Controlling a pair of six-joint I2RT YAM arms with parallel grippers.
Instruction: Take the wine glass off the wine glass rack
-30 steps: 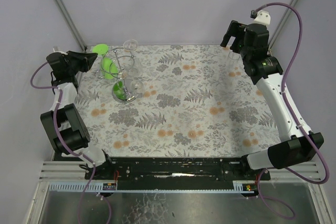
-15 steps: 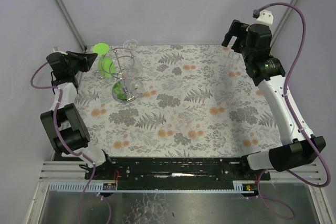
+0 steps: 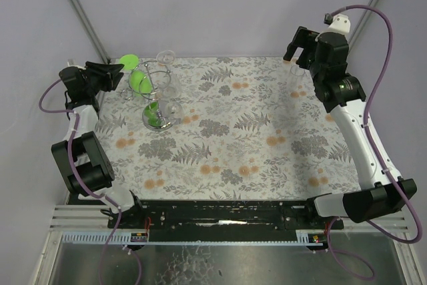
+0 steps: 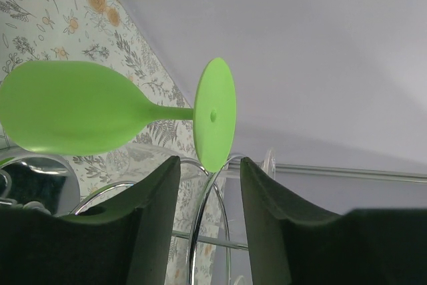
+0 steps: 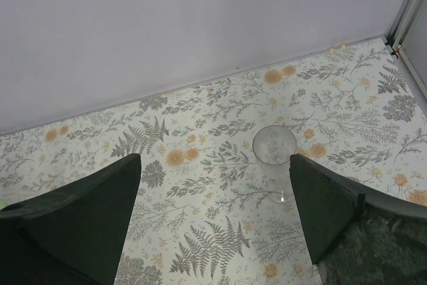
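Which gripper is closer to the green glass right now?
Left. The left gripper is right beside the green glass at the rack; the right gripper is across the table, near the far right corner.

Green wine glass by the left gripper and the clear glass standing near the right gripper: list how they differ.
The green wine glass is opaque green; the clear glass is see-through. The green one hangs foot-up at the wire rack; the clear one stands upright on the table. Both are stemmed.
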